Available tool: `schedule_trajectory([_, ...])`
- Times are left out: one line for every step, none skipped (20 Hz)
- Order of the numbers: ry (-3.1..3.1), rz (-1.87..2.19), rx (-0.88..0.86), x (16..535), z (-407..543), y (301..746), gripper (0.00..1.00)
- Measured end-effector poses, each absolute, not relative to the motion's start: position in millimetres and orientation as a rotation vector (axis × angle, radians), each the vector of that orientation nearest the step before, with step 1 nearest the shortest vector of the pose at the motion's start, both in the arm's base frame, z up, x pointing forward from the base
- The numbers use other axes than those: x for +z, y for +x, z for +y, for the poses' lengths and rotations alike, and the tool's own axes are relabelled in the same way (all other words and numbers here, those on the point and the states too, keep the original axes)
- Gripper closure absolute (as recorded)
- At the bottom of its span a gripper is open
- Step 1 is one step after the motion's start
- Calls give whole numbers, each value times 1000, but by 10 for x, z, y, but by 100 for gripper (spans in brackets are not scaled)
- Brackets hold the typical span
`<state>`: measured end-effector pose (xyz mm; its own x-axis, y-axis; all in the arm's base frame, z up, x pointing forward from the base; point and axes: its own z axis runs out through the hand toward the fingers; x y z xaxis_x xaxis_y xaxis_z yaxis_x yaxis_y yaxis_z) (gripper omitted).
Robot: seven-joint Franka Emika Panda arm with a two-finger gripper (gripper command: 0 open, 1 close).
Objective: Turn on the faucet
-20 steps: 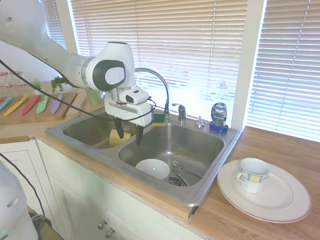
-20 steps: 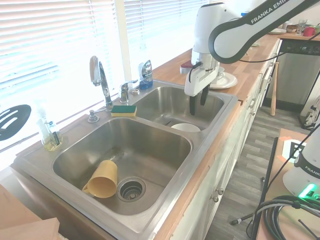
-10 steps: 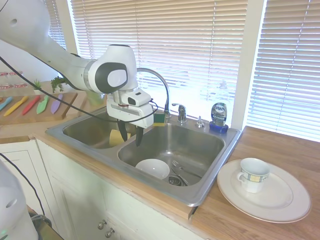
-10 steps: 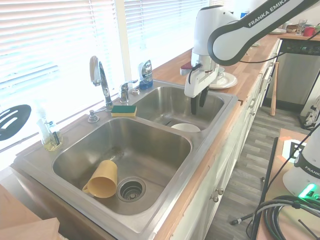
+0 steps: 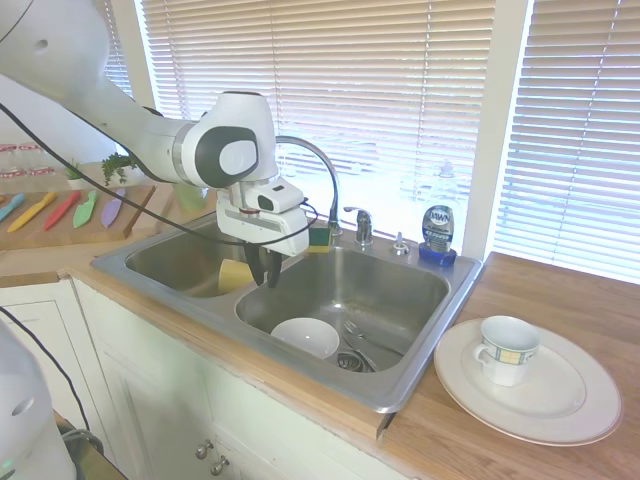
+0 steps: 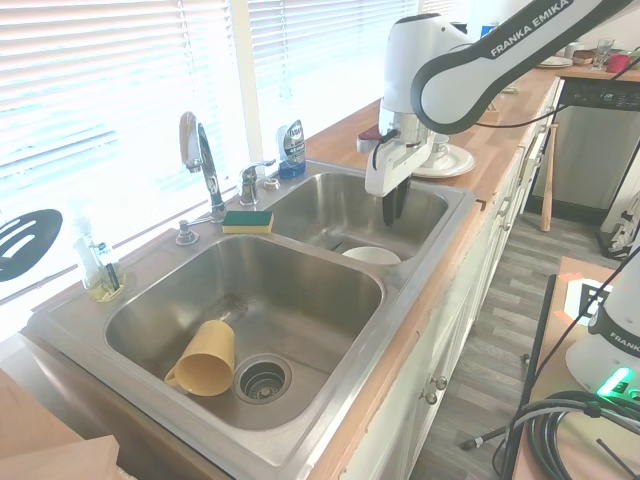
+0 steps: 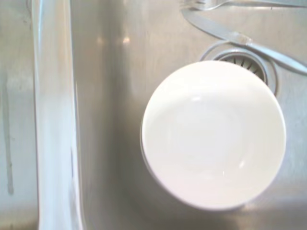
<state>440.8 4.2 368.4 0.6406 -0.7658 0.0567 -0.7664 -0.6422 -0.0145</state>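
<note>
Exterior views: opposite ends of the sink (image 5: 420,360), both covering it. Wrist view: close, looking down at the white bowl (image 7: 213,134).

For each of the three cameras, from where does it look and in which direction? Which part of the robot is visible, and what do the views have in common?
First exterior view: at the counter front, facing the window; the arm enters from the picture's left, gripper above the sink, faucet behind.
Second exterior view: from the sink's far end, along the counter; the arm enters from the right.
Wrist view: straight down on the white bowl; no robot part shows.
Shared: bowl and sink appear in all.
</note>
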Motion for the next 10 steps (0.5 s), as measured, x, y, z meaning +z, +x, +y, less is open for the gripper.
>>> schedule_trajectory([2834,-1329,96,3694,46,4496,100])
schedule_trajectory([2831,-1335,101,3702,51,4603,100])
schedule_trajectory([2827,-1343,106,3703,56,4720,100])
schedule_trajectory([2822,-1354,112,3701,60,4860,100])
schedule_trajectory([2819,-1364,116,3690,62,5004,100])
schedule_trajectory([2817,-1373,119,3674,66,5149,100])
schedule_trajectory([2816,-1383,125,3663,74,5301,100])
schedule_trajectory([2817,-1392,136,3663,87,5455,100])
schedule_trajectory([2816,-1403,145,3675,101,5604,100])
schedule_trajectory([2814,-1412,149,3697,118,5744,100])
